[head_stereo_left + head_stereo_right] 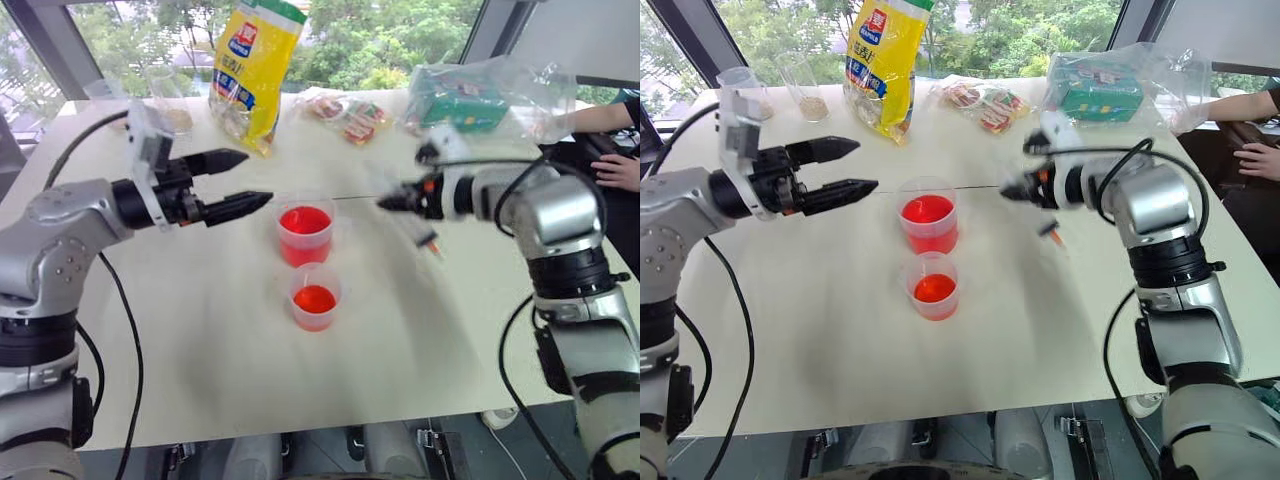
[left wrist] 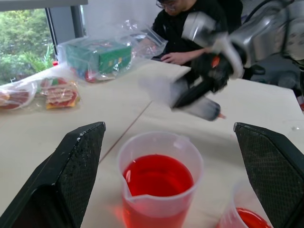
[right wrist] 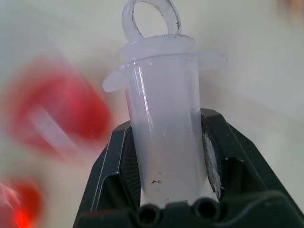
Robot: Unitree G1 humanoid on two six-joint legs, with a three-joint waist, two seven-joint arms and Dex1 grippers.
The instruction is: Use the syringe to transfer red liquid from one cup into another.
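right gripper (image 3: 164,156) is clamping the big clear plastic syringe (image 3: 164,142) mid-right, left gripper (image 1: 240,180) is gaping; i'd be tipping its orange tip into the wider clear cup (image 1: 305,235) of red liquid (image 1: 305,222) at centre.

Blue label with white characters on the yellow bag (image 1: 252,62) at the table's far edge, too small to read; no other legible text anywhere.

Office/lab-type room: big windows (image 1: 380,40) w/ trees, white table (image 1: 220,350), seated person (image 2: 190,28).
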